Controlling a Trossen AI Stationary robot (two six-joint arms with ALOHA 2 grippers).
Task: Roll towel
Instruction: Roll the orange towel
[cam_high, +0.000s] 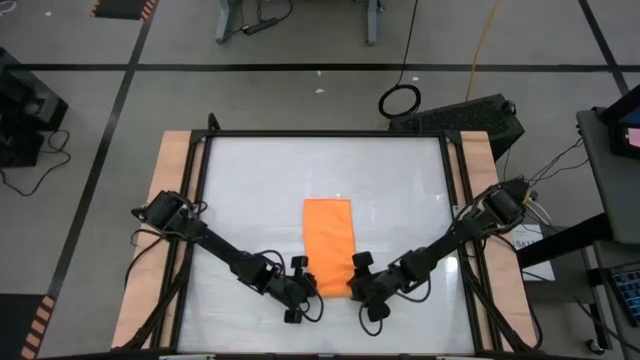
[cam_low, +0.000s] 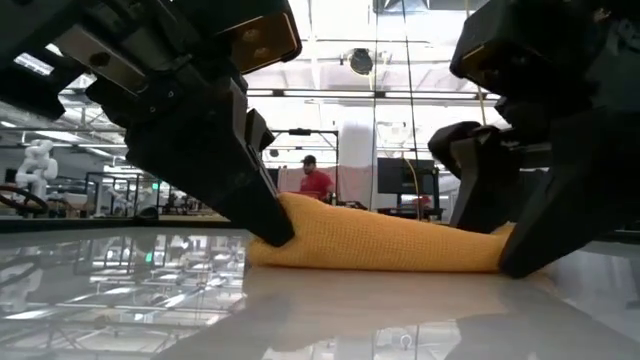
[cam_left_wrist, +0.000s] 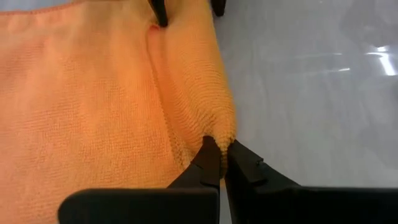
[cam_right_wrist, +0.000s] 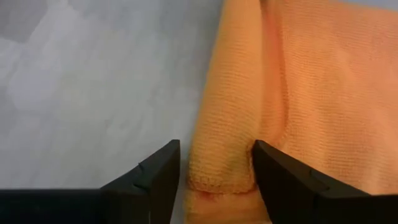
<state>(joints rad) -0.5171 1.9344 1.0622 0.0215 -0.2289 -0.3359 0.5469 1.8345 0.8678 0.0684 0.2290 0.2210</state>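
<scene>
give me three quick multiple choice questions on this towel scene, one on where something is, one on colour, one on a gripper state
1. Where on the table are the two grippers working?
A. at the towel's far end
B. at the towel's near end, one at each corner
C. off the towel, at the table's side rails

2. What colour is the towel?
A. blue
B. white
C. orange

3. How do the right gripper's fingers stand?
A. open, with the towel's rolled edge between them
B. shut tight on bare table
C. lifted high above the towel

Answers:
1. B, since the high view shows the left gripper and the right gripper at the near corners.
2. C, as it shows orange in every view.
3. A, because the right wrist view shows the fingers apart on either side of the fold, while the left gripper is pinched shut on its corner.
</scene>
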